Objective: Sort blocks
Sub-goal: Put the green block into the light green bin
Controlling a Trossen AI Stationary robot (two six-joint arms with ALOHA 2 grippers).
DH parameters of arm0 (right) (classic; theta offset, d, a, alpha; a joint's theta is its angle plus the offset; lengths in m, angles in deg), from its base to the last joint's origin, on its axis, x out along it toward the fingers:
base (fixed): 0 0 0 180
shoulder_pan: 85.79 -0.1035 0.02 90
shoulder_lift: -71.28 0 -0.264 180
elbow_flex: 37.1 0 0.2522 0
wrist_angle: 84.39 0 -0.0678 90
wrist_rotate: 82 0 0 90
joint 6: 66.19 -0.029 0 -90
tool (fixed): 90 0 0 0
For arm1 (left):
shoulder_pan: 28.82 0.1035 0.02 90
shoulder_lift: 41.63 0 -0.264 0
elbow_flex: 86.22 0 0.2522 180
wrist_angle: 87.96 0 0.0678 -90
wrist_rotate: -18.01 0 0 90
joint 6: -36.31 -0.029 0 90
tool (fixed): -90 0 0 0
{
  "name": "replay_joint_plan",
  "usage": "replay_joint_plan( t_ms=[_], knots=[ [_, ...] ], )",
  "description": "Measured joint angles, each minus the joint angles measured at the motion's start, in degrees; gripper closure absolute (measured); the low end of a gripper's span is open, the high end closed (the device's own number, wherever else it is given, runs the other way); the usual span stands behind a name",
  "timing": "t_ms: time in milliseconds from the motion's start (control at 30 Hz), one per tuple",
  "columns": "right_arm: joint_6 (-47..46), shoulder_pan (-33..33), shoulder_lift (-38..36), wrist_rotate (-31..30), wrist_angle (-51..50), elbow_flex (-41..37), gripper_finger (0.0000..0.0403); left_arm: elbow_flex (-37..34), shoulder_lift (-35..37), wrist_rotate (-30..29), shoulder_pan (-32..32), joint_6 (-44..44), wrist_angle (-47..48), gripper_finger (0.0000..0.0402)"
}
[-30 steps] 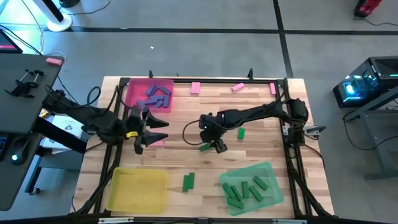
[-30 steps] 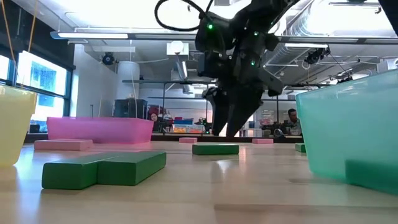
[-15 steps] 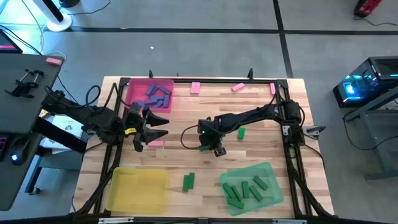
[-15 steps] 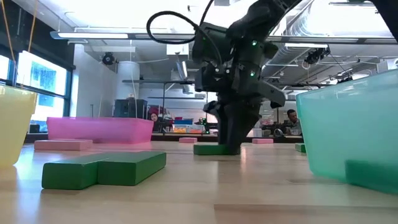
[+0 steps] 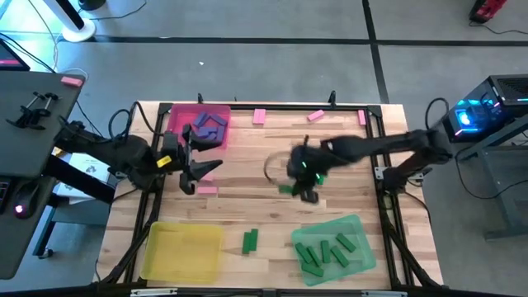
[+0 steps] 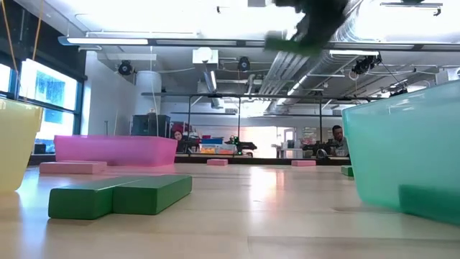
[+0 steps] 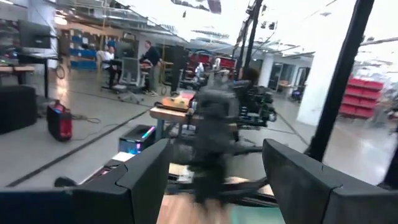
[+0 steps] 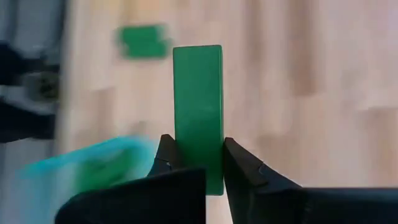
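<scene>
Right end effector (image 8: 198,163) clenched on a green block (image 8: 198,112), fingers (image 8: 166,160) pinching its lower end, block lifted clear above the table (image 5: 247,153) near mid-table, just above the green tray's far rim. Left end effector (image 5: 200,167) hovers at the table's left side with its fingers spread, grasping nothing, between the pink tray and the yellow tray. Largest items: yellow tray (image 5: 183,252) at near-left corner, green tray (image 5: 334,247) at near-right with several green blocks inside, pink tray (image 5: 198,125) at far-left with purple-blue blocks (image 5: 208,124) piled in it. Open wood runs across the centre and along the far edge between the trays. Loose pieces: two green blocks (image 5: 250,240) side by side between yellow and green trays, a pink block (image 5: 207,190) beside the left end effector, pink blocks (image 5: 259,116) along the far edge, one more at the far-right rail (image 5: 362,119).
</scene>
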Motion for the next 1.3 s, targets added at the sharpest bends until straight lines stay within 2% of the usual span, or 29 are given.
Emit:
replay_joint_plan(
  t_ms=[133,300,400,567,633,733,833,1033,1100,1233,1300],
  knots=[
    [-16.47,-11.3,-1.19,1.86,-1.34,-0.91,0.0397,0.0,-0.02,3.08,1.94,-0.24,0.98,0.0161],
    [-38.59,-26.96,0.94,3.28,4.08,-4.08,0.0399,0.0,-0.24,11.93,4.6,-0.25,4.36,0.0161],
    [-49.34,-32.56,2.05,2.16,6.68,-4.86,0.0394,0.0,-0.69,14.99,5.96,-0.24,6.6,0.0161],
    [-58.64,-34.39,3.48,-5.07,5.85,-5.09,0.0383,0.02,-2.92,17.99,8.24,0.67,6.81,0.0161],
    [-62.46,-33.32,4.08,-5.79,3.49,-5.09,0.0371,0.02,-3.96,18.73,8.89,2.77,6.98,0.0161],
    [-63.16,-32.55,5.23,-4.1,0.7,-5.09,0.0337,0.02,-5.7,18.83,9.16,7.23,6.77,0.0161],
    [-61.6,-31.92,5.39,0.96,-0.86,-5.09,0.0289,0.02,-7.57,18.87,9.13,11.6,6.49,0.0161],
    [-59.64,-32.03,4.27,4.46,-0.82,-5.05,0.0216,0.02,-10.4,18.89,8.53,17.96,5.42,0.0161],
    [-61.69,-32.67,3.24,1.07,-0.05,-5.05,0.0209,0.02,-10.84,19.45,8.51,20.17,3.85,0.0161],
    [-76.94,-32.07,1.01,-19.9,-5.19,-5.29,0.0208,0.02,-10.84,20.16,8.48,20.99,-0.47,0.0161],
    [-83.61,-28.48,0.41,-23.85,-9.55,-7.58,0.0208,0.02,-10.73,20.16,8.42,20.95,-2.33,0.0161]
  ],
)
